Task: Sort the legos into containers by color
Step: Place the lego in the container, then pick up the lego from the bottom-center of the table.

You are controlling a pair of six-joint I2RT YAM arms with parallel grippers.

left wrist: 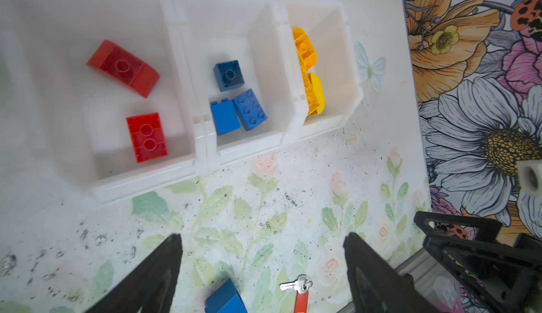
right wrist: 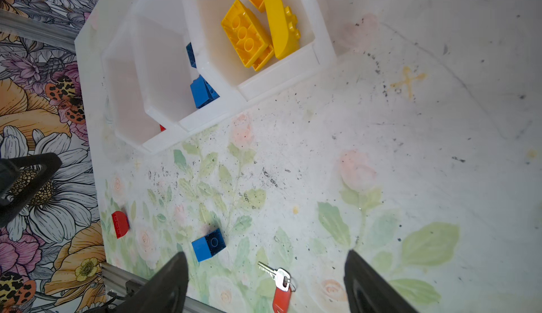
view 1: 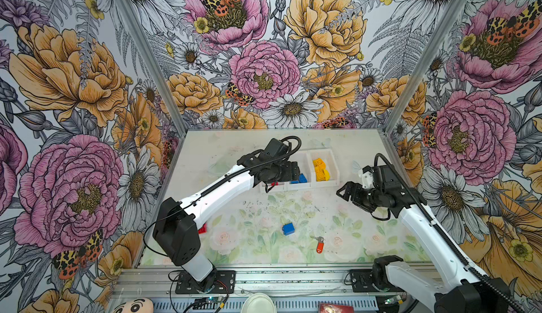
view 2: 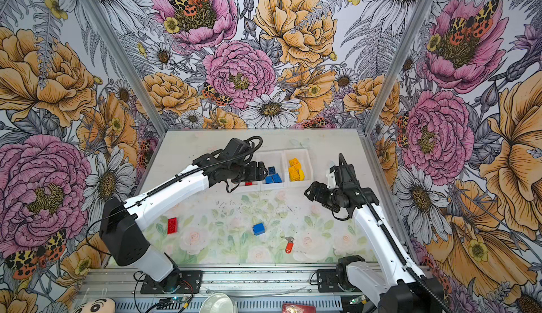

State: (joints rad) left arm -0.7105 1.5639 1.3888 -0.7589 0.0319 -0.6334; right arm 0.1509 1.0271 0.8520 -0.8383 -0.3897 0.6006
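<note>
Three joined white containers [view 1: 325,184] [left wrist: 240,147] stand in a row at the back of the table. Two red legos [left wrist: 146,137] lie in the left one, three blue legos [left wrist: 237,109] [view 2: 274,176] in the middle one and yellow legos [view 1: 320,170] [right wrist: 246,34] in the right one. My left gripper [view 1: 294,170] [left wrist: 262,238] hangs open and empty over the left and middle containers. A loose blue lego [view 1: 288,228] [right wrist: 208,244] and a loose red lego [view 2: 172,225] [right wrist: 119,224] lie on the mat. My right gripper [view 1: 344,191] [right wrist: 265,255] hovers open and empty, right of the containers.
A metal key with an orange-red tag [view 1: 319,245] [right wrist: 281,294] lies near the front, right of the blue lego. Flowered walls close in three sides. A plush toy [view 1: 135,305] and a white bowl [view 1: 258,302] sit beyond the front rail.
</note>
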